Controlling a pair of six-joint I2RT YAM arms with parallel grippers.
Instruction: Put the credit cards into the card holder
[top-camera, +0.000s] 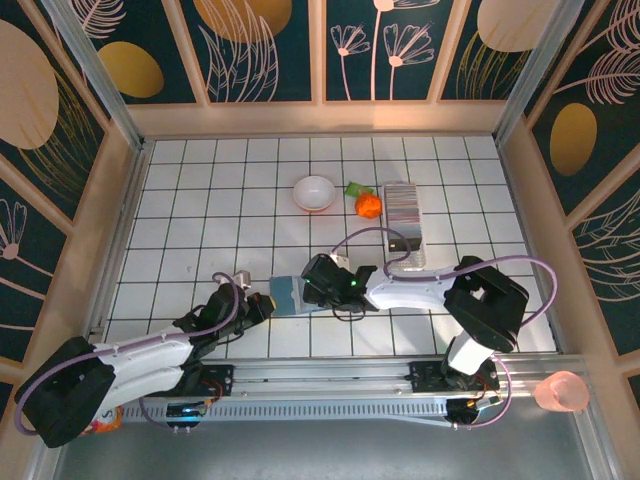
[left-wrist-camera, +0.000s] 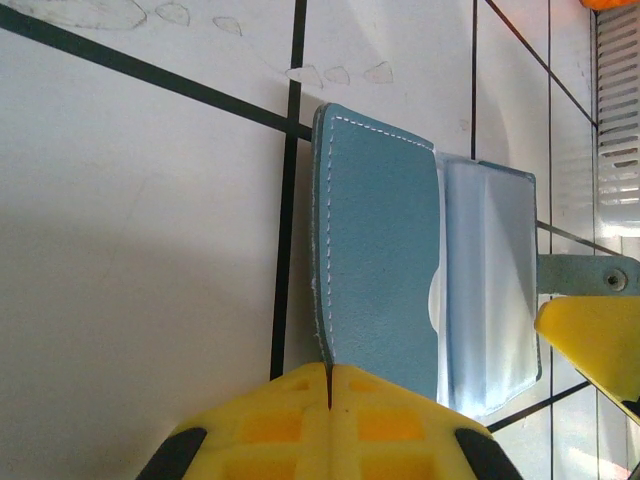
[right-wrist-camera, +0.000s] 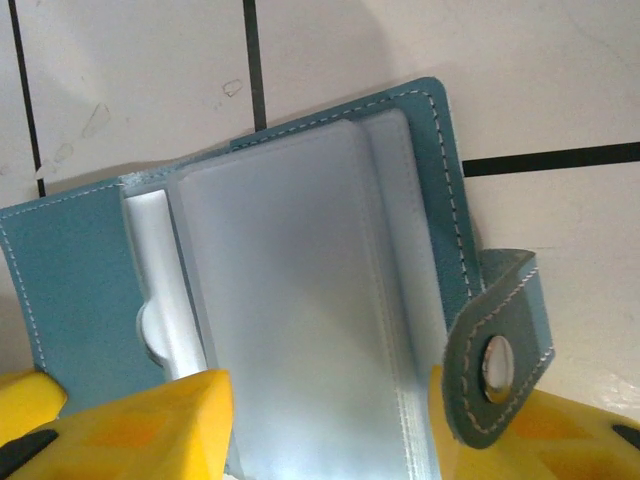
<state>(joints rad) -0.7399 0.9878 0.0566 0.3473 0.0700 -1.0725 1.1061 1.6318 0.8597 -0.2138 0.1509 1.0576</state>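
- One card holder (top-camera: 287, 294) is lying on the table (top-camera: 200, 200).
- One stack of credit cards (top-camera: 403, 215) is sitting there.
- One white bowl (top-camera: 314, 192) is standing there.
- One orange toy (top-camera: 368, 204) is lying there.
- One pink cup (top-camera: 562, 391) is standing off the table.
- Two hands are reaching in: left hand (top-camera: 262, 301), right hand (top-camera: 318, 282).

We find the card holder (top-camera: 286, 295) on the bench (top-camera: 200, 200) between the left hand (top-camera: 266, 301) and right hand (top-camera: 310, 289) — the credit cards (top-camera: 403, 212) lie farther back, right of a bowl (top-camera: 314, 192)
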